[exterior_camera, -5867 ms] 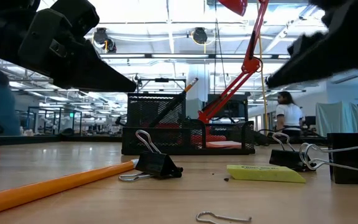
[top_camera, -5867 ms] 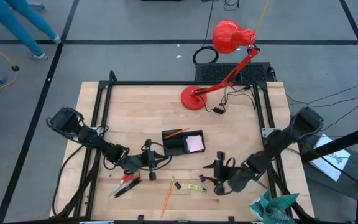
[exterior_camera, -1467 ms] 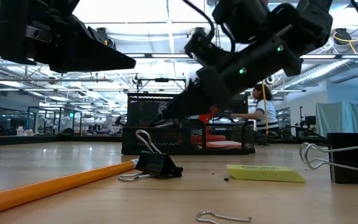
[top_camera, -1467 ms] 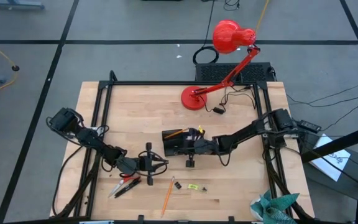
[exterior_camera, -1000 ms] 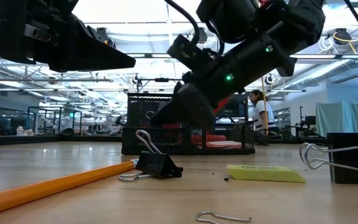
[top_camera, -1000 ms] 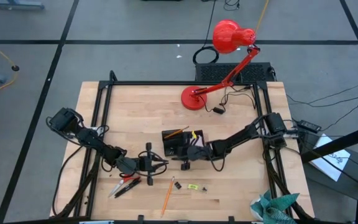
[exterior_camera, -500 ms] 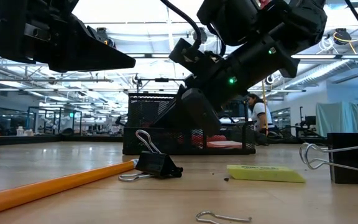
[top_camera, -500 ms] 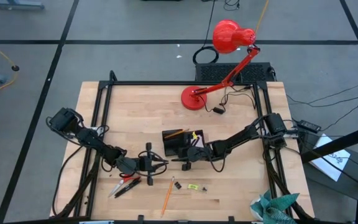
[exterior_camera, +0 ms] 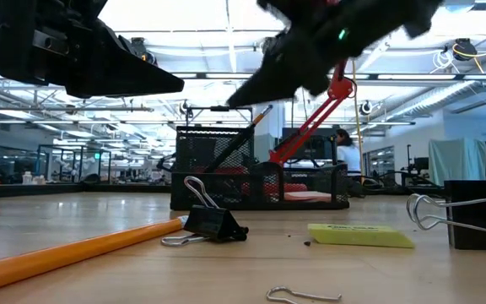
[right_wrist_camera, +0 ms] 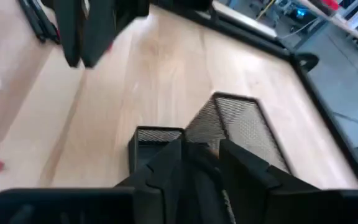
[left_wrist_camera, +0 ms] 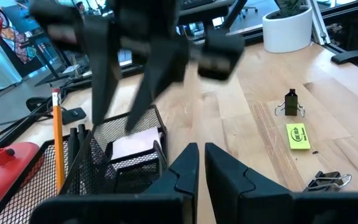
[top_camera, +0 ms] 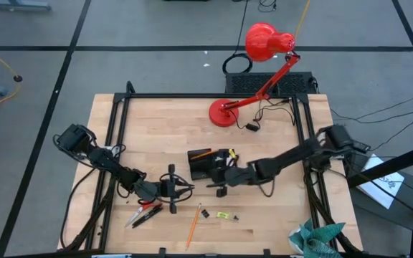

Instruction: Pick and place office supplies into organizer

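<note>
We see the right gripper (top_camera: pixel 223 174), fingers slightly parted, above the organizer (top_camera: pixel 205 164); left gripper (top_camera: pixel 180 187) nearly closed, seemingly empty, over bare wooden table (top_camera: pixel 156 136).

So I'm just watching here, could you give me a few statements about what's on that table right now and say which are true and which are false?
1. An orange pencil stands in the black mesh organizer. True.
2. The red lamp lies knocked over beside the scissors. False: it stands upright at the far edge.
3. A yellow eraser lies on the wood. True.
4. The red-handled scissors are in the organizer. False: they lie on the table near the left gripper.
</note>
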`<act>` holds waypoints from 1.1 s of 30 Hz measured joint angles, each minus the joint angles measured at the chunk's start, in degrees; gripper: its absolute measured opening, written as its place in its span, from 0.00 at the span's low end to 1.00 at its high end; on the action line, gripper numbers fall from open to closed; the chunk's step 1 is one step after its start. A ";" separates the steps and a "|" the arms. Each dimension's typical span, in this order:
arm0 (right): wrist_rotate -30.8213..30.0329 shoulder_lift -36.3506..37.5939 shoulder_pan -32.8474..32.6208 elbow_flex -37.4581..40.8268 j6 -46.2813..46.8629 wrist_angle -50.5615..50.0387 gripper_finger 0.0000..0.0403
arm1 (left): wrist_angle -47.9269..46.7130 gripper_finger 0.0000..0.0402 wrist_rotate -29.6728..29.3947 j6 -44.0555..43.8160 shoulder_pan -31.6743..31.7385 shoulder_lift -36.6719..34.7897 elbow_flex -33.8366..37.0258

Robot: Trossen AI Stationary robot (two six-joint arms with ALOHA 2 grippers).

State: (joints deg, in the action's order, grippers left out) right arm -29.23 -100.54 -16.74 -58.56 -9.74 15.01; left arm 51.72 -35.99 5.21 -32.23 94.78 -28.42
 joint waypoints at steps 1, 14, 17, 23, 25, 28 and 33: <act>-0.41 1.62 -0.49 0.02 0.00 -1.18 0.27 | 0.00 0.09 0.01 -0.11 0.01 0.00 0.00; 18.82 15.55 -11.42 -0.06 5.38 -8.44 0.27 | -0.02 0.09 0.02 -0.64 0.00 0.00 0.00; 17.48 12.40 -14.34 -0.05 7.34 -6.17 0.28 | -0.02 0.09 0.00 -0.59 0.00 0.00 0.00; 2.11 1.35 -17.42 -0.03 8.56 5.73 0.33 | 0.00 0.09 -0.02 -0.61 0.11 0.00 0.00; 2.23 -2.32 -17.18 -0.03 10.85 9.85 0.36 | -0.03 0.09 -0.02 -0.83 0.09 0.00 0.00; 2.24 -6.95 -16.55 -0.03 13.45 14.20 0.42 | -0.04 0.09 -0.02 -0.83 0.07 0.00 0.01; 3.71 -12.02 -15.40 -0.03 18.17 21.49 0.51 | -0.15 0.09 -0.06 -0.76 0.09 0.00 0.02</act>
State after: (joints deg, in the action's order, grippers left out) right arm -25.52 -112.55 -32.14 -58.59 8.43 36.50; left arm 51.57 -36.05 4.46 -32.14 94.78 -28.40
